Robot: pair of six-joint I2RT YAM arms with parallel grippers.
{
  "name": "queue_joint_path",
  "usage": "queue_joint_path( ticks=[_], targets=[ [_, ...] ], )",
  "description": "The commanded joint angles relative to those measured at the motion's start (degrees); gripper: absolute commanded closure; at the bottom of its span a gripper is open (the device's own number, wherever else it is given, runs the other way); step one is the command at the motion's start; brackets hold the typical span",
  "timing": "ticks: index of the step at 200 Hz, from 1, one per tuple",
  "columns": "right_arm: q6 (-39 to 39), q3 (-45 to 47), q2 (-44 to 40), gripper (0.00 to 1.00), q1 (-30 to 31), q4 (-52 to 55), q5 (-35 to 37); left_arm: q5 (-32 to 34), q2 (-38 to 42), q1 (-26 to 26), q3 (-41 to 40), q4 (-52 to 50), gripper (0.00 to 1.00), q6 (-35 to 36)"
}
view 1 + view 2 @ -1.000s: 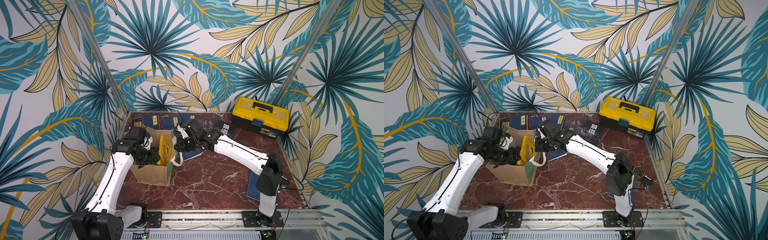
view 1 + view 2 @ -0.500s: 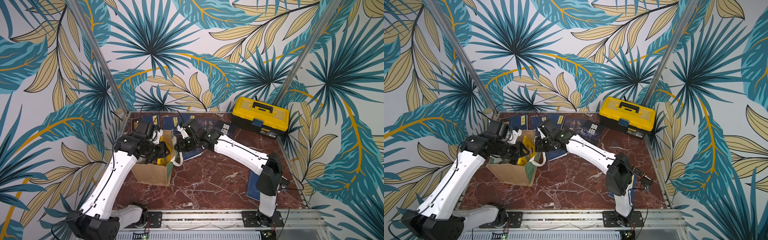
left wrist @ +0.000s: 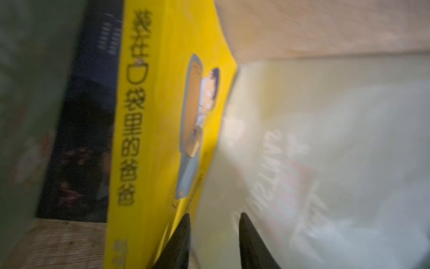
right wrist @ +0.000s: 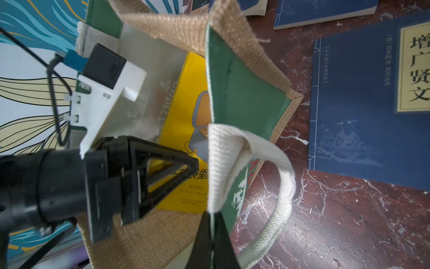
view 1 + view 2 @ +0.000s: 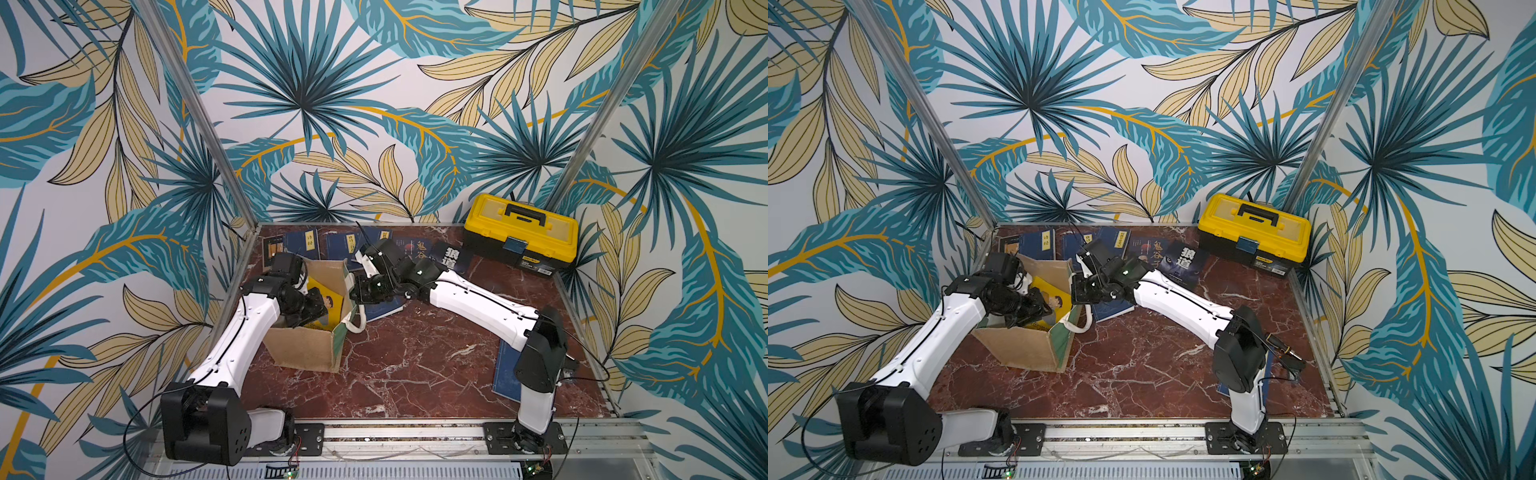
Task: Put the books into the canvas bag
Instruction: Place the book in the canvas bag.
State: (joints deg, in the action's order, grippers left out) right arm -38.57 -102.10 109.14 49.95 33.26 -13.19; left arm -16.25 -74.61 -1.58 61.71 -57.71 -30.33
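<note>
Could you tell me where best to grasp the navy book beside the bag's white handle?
Take the navy book by its near edge, low from the robot's side: it lies flat, with bare marble there, while the canvas bag and right arm crowd the rest.

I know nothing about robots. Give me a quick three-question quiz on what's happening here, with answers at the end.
1. True or false: the left gripper is inside the canvas bag.
2. What is the right gripper clamped on? A) the bag's top edge B) a navy book C) the toolbox's handle
3. Fill in: the cartoon-cover book standing in the bag is bright ____.
Key: 1 true; 2 A; 3 yellow.
</note>
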Motion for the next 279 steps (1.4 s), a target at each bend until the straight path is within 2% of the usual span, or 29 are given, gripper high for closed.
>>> queue_joint_path(
  ticks=[1,52,80,106,128,164,196,232,257,279],
  targets=[
    [-0.03,1.12,-1.3,1.0,-0.19,-0.42,0.45,4.38,-0.63,3.9,-2.21,0.84,0.63,-0.79],
    [0.05,0.26,-0.71,1.0,-0.16,-0.46,-0.01,2.07,-2.0,4.75,-0.66,0.94,0.59,0.72],
    [0.72,-1.21,-0.78,0.73,-0.17,0.91,0.23,-1.97,1.2,4.65,0.97,0.94,0.59,2.24],
    [2.45,-2.51,-1.75,0.6,-0.38,2.21,1.1,-5.11,5.95,3.83,3.48,0.85,0.59,2.55],
    [4.21,-2.84,-3.54,0.54,-1.1,3.62,2.55,-5.0,9.29,1.21,6.51,0.76,0.59,2.24],
    [7.65,1.29,-8.34,0.47,-3.46,6.79,7.09,-0.1,11.28,-8.82,12.77,0.85,0.59,0.28],
    [7.14,13.26,-15.97,0.42,-11.93,6.91,9.11,12.34,9.29,-24.42,18.34,0.85,0.59,-0.52],
    [5.95,30.25,-26.99,0.37,-21.4,7.58,14.05,24.95,2.1,-39.65,22.62,1.0,0.59,0.47],
    [5.1,40.81,-34.53,0.29,-29.04,9.23,17.97,30.48,-5.52,-45.68,25.21,1.4,0.58,1.97],
    [2.87,49.55,-40.01,0.24,-37.51,10.41,20.25,29.07,-12.46,-48.6,26.68,4.36,0.58,2.46]
  ],
)
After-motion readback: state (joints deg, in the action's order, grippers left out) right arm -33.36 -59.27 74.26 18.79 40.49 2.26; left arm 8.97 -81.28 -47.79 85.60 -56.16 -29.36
